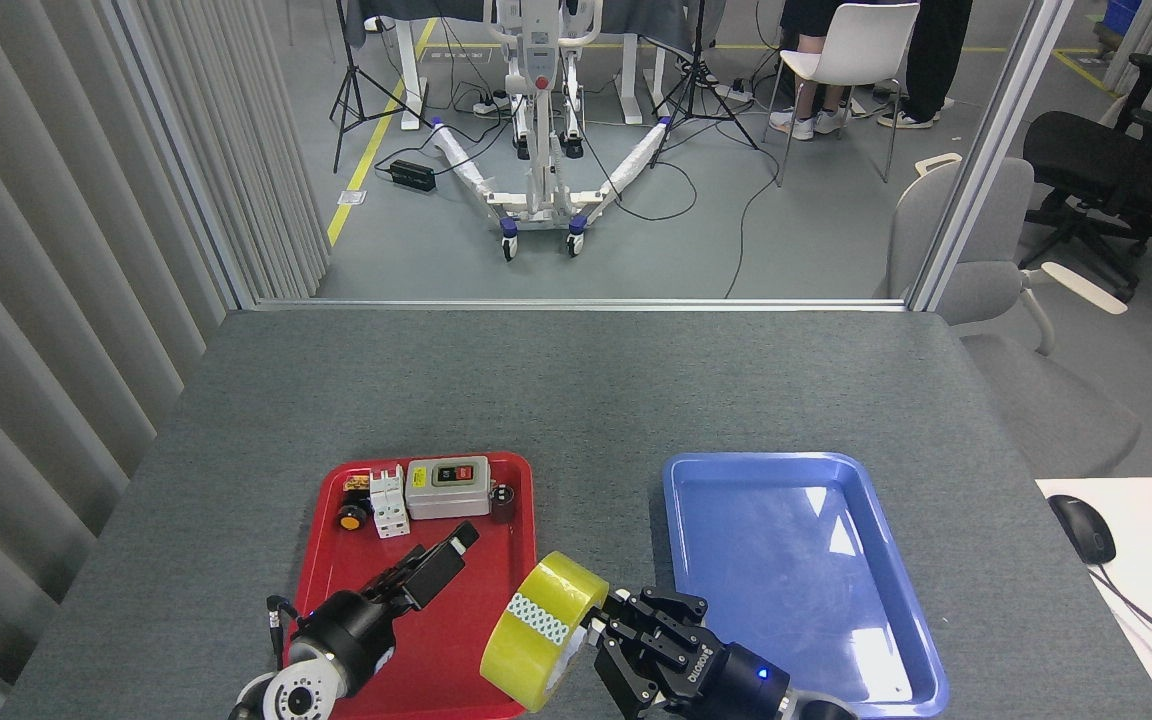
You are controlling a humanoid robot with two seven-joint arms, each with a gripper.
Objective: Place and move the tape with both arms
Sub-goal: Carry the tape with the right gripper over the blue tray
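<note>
The right gripper (604, 640) is seen low in the head view, its black fingers (636, 612) closed on the tape (542, 643), which is held tilted on edge. The left gripper (441, 560) is raised apart from it, holding nothing; whether its jaws are parted cannot be told.

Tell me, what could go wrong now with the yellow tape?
The right gripper alone holds the tape, up on edge between the red tray and the blue tray. If the grip slips, the roll could drop and roll away across the table. The left gripper hangs over the red tray near the switch box and could bump it.
</note>
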